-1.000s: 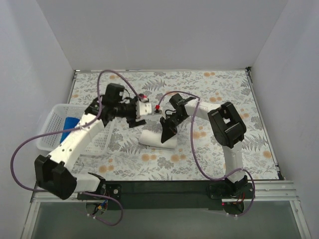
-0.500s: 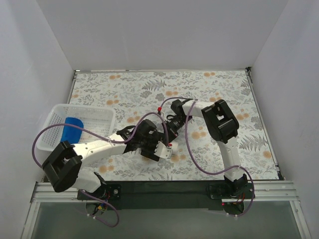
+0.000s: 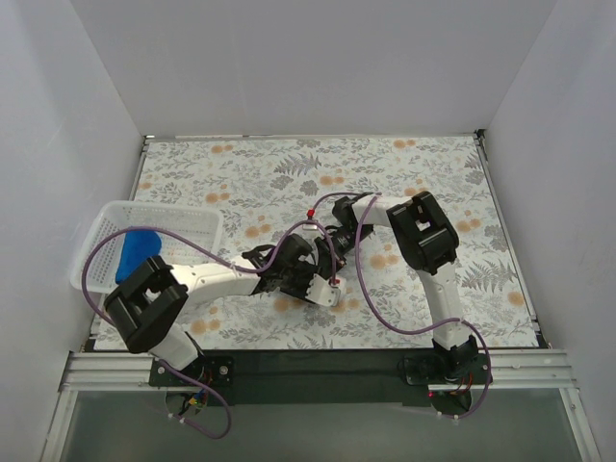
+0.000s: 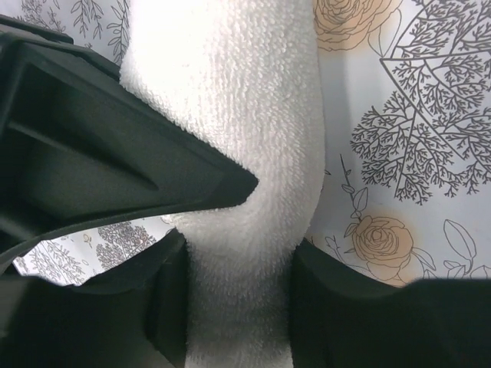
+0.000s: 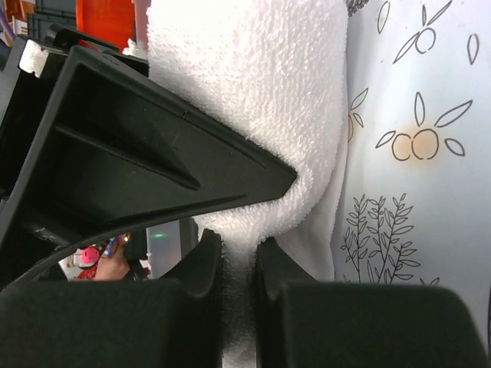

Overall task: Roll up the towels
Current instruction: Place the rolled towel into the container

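Basket (image 3: 197,219): we find it on the left side of the table (image 3: 433,164).
Rolled towel (image 3: 135,255): inside the basket, toward its near-left end.
Second towel (image 4: 245,100): we place it mid-table, right of the basket, with the left gripper (image 4: 242,245) reaching in from the left and the right gripper (image 5: 257,222) from the far side.
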